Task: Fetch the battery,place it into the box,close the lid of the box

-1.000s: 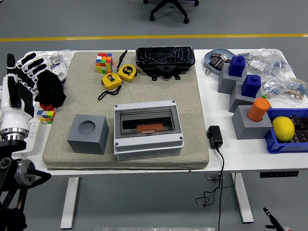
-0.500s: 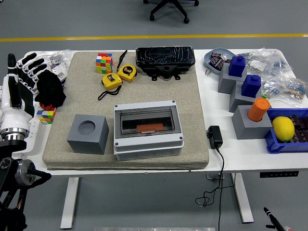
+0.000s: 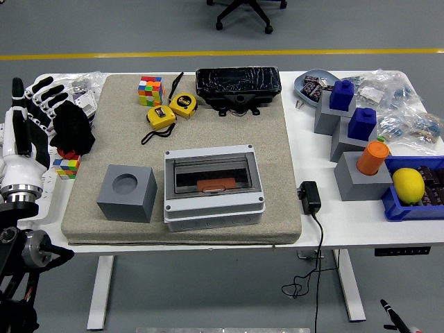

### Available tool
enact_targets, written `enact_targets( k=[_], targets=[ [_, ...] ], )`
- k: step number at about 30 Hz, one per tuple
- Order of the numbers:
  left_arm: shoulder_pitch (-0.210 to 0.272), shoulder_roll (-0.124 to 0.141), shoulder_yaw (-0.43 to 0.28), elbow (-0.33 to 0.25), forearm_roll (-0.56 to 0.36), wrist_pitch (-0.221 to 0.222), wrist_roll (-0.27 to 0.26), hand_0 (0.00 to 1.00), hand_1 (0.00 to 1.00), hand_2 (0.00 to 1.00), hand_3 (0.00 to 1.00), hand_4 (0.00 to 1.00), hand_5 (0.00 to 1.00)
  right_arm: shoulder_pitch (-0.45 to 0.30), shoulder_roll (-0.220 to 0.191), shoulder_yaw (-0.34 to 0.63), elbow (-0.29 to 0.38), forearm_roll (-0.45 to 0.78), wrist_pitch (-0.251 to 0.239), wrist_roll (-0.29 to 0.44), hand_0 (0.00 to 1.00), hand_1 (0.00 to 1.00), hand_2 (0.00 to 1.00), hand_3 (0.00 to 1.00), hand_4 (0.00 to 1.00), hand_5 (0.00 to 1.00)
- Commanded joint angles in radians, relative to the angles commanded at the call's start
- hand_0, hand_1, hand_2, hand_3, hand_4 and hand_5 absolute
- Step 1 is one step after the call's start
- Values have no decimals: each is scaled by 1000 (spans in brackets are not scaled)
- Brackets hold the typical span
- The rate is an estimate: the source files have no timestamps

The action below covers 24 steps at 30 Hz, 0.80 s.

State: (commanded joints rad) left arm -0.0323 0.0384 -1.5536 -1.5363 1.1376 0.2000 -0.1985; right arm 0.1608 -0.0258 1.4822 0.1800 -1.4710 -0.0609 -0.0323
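The battery (image 3: pixel 238 84), a black block wrapped in shiny film, lies at the back of the beige mat (image 3: pixel 277 139). In front of it, near the mat's front edge, stands the grey box (image 3: pixel 214 208). Its clear lid (image 3: pixel 211 170) is down, and an orange piece (image 3: pixel 215 184) shows through it. My left hand (image 3: pixel 21 139), white with black fingers, is raised at the table's left edge, its fingers spread and holding nothing. It is far from both the box and the battery. My right hand is mostly out of view.
Behind the box lie a Rubik's cube (image 3: pixel 150 90) and two yellow tape measures (image 3: pixel 182 104) (image 3: pixel 159 115). A grey block with a round hole (image 3: pixel 126 193) stands left of the box. A black adapter (image 3: pixel 309 196) and a blue bin with a lemon (image 3: pixel 408 184) sit to the right.
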Motion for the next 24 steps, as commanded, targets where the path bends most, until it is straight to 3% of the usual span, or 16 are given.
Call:
enact_targets(
  k=[24],
  targets=[
    [-1, 1, -5, -3, 12, 3, 5, 643, 671, 654, 677, 998, 998, 2, 0, -3, 0, 5, -1, 1, 930, 788, 739, 780, 998, 998]
  ],
)
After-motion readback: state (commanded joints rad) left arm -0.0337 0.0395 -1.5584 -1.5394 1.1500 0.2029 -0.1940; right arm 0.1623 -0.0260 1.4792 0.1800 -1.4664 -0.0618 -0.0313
